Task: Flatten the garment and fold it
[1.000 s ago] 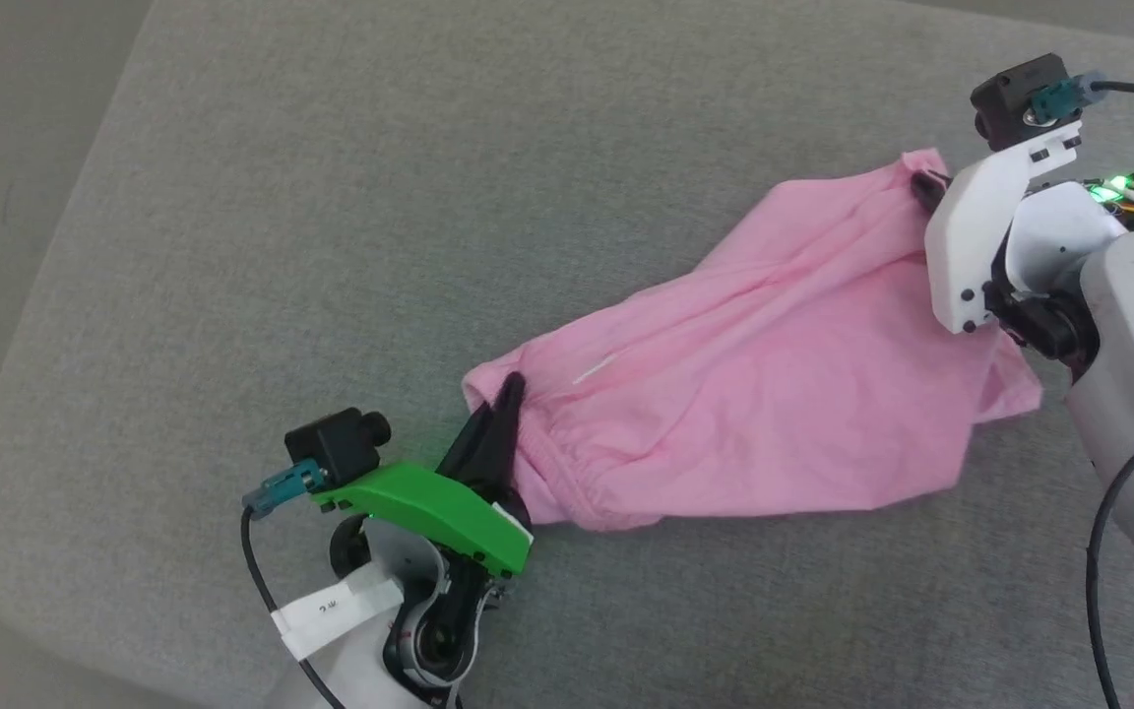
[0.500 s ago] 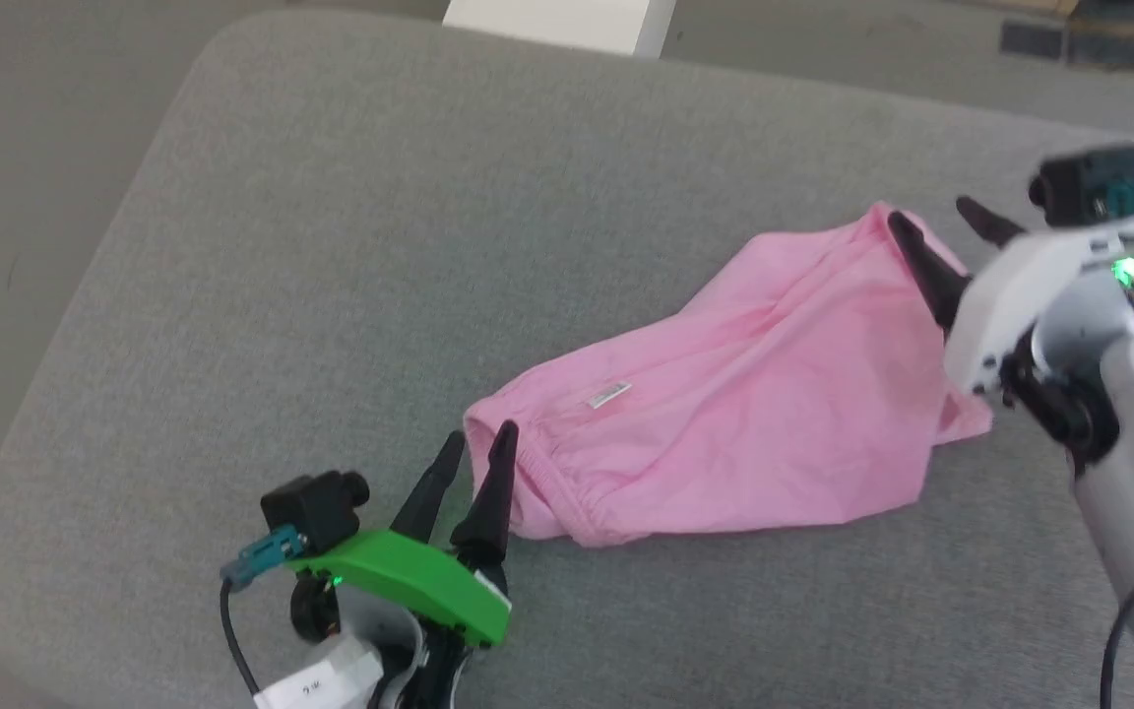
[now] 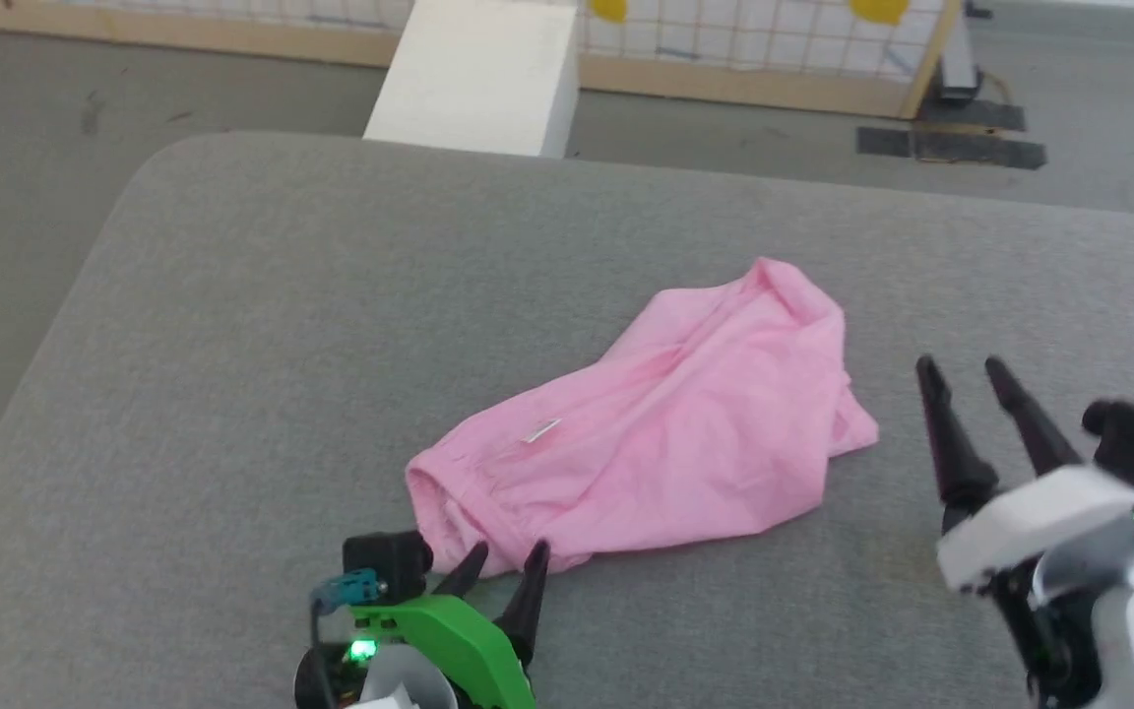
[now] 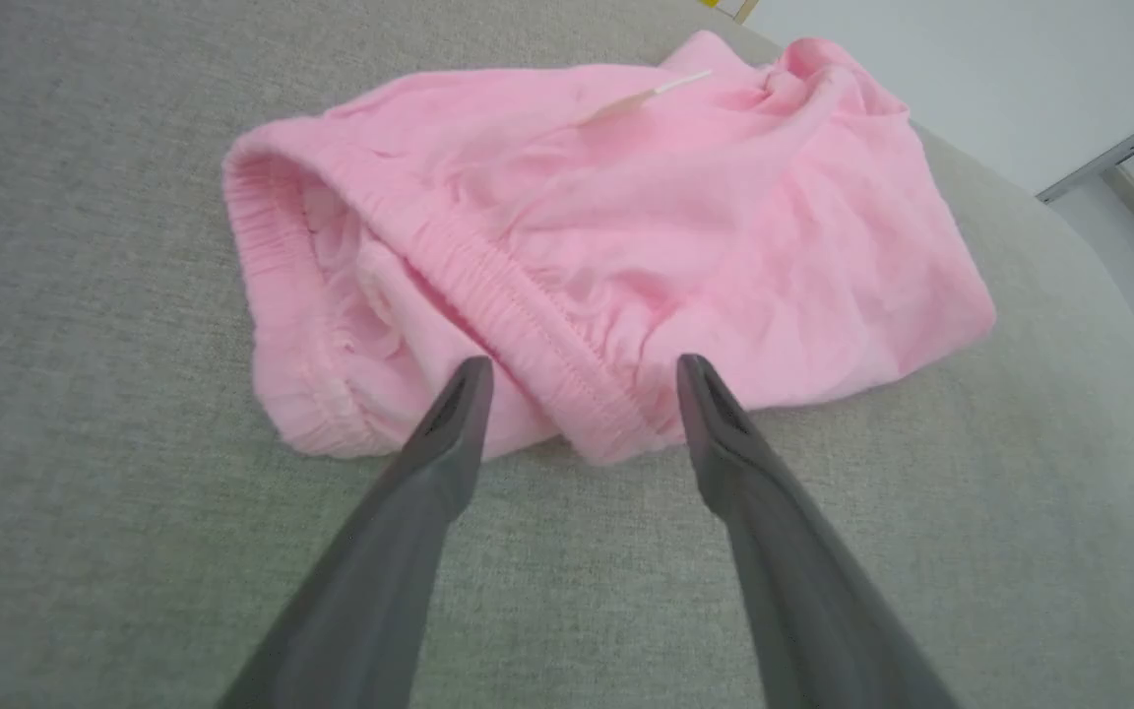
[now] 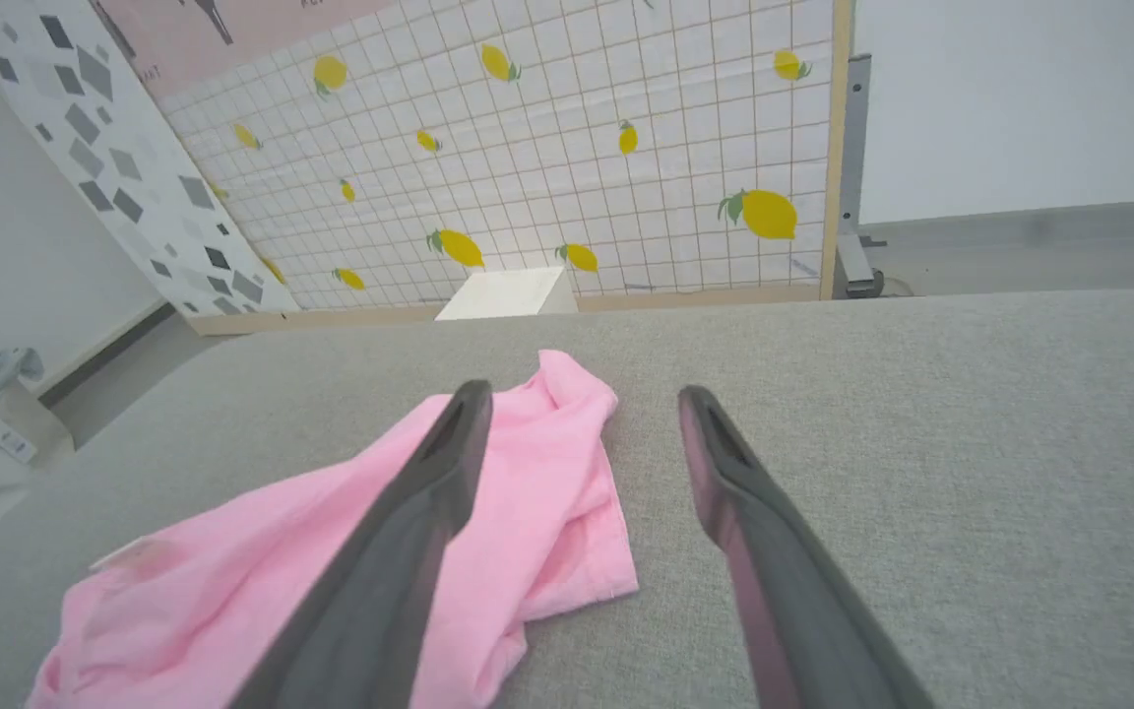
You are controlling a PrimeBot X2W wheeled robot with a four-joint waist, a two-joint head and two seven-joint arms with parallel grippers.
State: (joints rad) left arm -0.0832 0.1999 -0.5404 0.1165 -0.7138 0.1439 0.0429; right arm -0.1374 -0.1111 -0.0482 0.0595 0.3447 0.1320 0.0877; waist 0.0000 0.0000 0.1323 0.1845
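Light pink thin knit garment (image 3: 665, 443) sits bunched on the grey fabric-covered tabletop (image 3: 282, 295). It is not flat: one long crumpled lump lying at a slant, soft creases along its length.
- One end of the garment is a gathered, elastic-looking edge (image 4: 488, 286), gaping open with the inside fabric showing.
- Small white sewn-in label (image 3: 539, 430) lies on top, near that gathered end.
- The opposite end is folded over itself, with a loose flap sticking out to one side.

Left pincer (image 3: 508, 556), green housing: at the garment's gathered end, fingers aimed at it. In the left wrist view the tips straddle the elastic edge, one finger in front of the opening and the other over the outer fold. Jaws fully open, nothing clamped. Can't tell whether the tips touch the fabric.

Right pincer (image 3: 961, 369), white housing: off the garment's folded end, clear of the cloth, grey surface between them in the head view. Jaws apart, nothing between them. In the right wrist view one finger overlaps the pink, but that is only line of sight.

Beyond the garment: white rectangular box (image 3: 473, 74) and a tiled lemon-print panel (image 5: 577, 148).
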